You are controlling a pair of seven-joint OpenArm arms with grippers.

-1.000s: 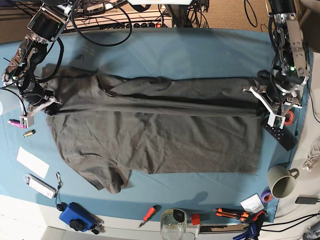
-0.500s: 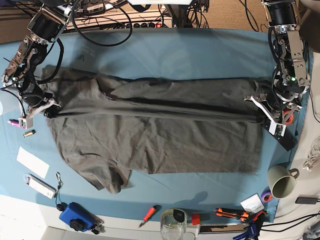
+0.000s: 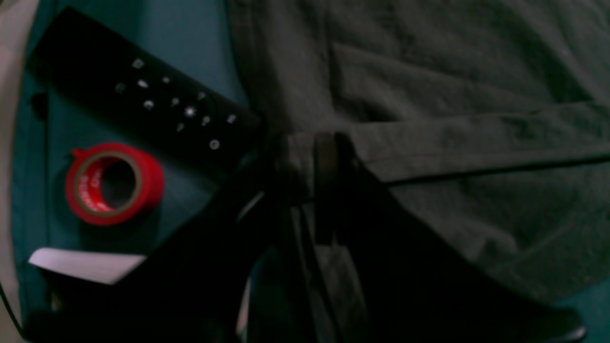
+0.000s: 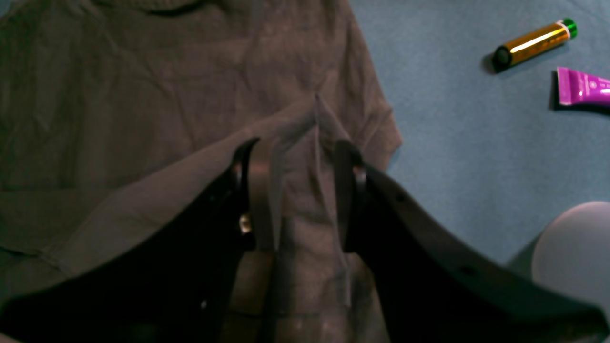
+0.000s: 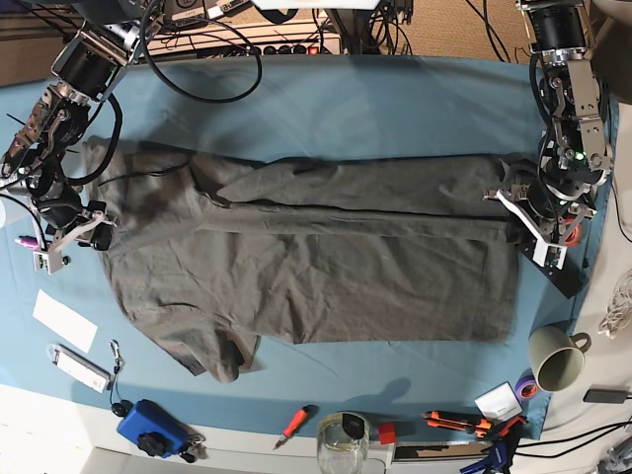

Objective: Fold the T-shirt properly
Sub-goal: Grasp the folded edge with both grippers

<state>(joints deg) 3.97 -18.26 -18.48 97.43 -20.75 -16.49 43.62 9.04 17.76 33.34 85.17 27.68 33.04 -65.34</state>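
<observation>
Blue-clothed worktop carried the T-shirt, spread flat, top edge folded down | my right gripper stood parted, a fabric ridge between its fingers | my left gripper sat at the hem, parted or clamped I could not tell | red tape roll touching black remote.

I'm looking at a lab workbench: blue-clothed surface, cable tangle, screwdriver, tape rolls.
</observation>
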